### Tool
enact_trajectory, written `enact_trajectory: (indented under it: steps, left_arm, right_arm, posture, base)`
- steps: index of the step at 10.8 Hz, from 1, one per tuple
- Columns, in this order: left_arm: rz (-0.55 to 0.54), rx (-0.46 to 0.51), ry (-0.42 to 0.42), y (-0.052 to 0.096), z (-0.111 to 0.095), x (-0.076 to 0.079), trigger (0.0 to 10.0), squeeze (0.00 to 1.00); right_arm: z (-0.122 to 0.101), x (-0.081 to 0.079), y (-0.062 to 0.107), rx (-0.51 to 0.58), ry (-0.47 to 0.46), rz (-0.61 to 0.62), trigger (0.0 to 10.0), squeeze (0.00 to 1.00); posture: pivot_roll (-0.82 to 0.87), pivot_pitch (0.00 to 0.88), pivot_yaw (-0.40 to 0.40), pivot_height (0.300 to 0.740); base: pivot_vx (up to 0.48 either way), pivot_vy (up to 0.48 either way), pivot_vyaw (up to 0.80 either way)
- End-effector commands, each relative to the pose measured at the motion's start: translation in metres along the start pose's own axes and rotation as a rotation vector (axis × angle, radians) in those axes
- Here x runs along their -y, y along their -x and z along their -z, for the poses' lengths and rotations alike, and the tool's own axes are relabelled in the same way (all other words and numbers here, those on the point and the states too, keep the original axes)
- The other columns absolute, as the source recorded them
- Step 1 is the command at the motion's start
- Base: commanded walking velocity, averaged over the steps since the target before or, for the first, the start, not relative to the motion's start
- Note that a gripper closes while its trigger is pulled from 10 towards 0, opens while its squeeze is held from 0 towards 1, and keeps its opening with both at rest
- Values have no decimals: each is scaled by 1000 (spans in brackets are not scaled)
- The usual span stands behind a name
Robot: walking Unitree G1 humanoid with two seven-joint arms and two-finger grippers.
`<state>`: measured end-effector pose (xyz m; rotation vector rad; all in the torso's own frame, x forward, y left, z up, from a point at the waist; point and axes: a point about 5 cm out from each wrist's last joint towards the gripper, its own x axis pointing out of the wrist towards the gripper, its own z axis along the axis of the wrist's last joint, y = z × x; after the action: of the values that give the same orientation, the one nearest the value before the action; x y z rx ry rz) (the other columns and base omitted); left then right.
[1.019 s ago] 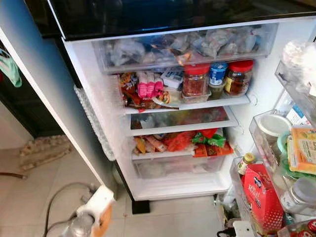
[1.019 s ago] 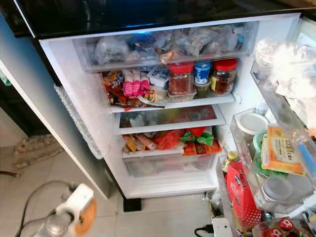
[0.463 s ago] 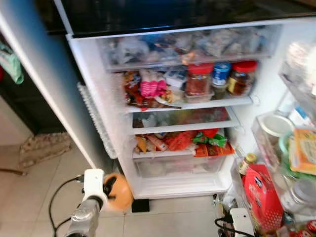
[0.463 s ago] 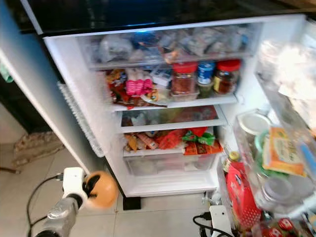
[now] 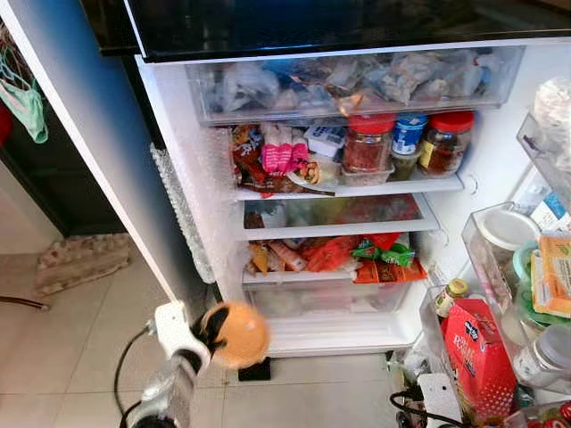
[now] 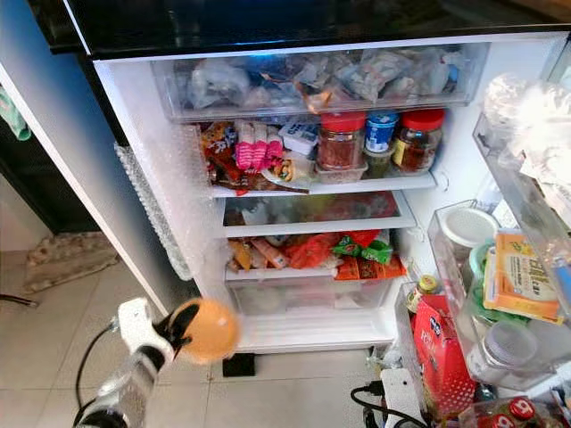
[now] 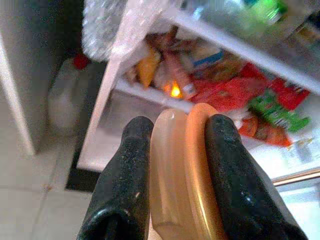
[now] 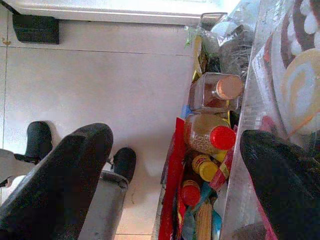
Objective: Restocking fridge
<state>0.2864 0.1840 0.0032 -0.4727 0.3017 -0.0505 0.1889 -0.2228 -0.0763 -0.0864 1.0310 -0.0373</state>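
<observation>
A round orange and cream container (image 5: 235, 334) is held in the left claw (image 5: 219, 332), low in front of the open white fridge (image 5: 178, 178) but well above the pale tiled floor (image 5: 62, 357). It is blurred in the two eye views. In the left wrist view it is seen sharply: the two black fingers (image 7: 125, 185) are pressed on its two sides, with the cream half and the orange half side by side between them. Past the fingers, the lower glass shelf (image 5: 335, 278) with its red and green snack packets (image 7: 250, 95) is seen close up.

In the eye views the whole fridge is shown. A clear top drawer (image 5: 357, 82) is packed with bags. Under it, three jars are stood in a row: a red-lidded jar (image 5: 368, 144), a blue-lidded jar (image 5: 409, 135) and another red-lidded jar (image 5: 444, 143). A pink packet (image 5: 284, 153) is beside them. A red carton (image 5: 477, 357) is kept in the door rack on the right.

In the right wrist view the right claw (image 8: 180, 170) is seen wide apart, with nothing between its fingers. It is hung over the floor by the bottom door rack (image 8: 240, 165), where small bottles with red and yellow caps (image 8: 210, 145) are seen from above.
</observation>
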Motion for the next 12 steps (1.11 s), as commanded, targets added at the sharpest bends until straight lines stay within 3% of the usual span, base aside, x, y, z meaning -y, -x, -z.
enact_trajectory:
  steps: [1,6,12]
  left_arm:
    - [34,24,29,-3,-6,4,10000,0]
    - [112,44,36,-8,-13,14,10000,0]
    - [111,83,36,-5,-18,11,10000,0]
  right_arm:
    - [-15,12,1,38,22,40,10000,0]
    - [-21,17,1,37,25,100,10000,0]
    - [-30,20,1,47,-15,225,10000,0]
  posture:
    - [-71,0,12,740]
    - [-60,0,26,740]
    - [-22,0,0,740]
  base:
    - [0,0,0]
    - [0,0,0]
    - [0,0,0]
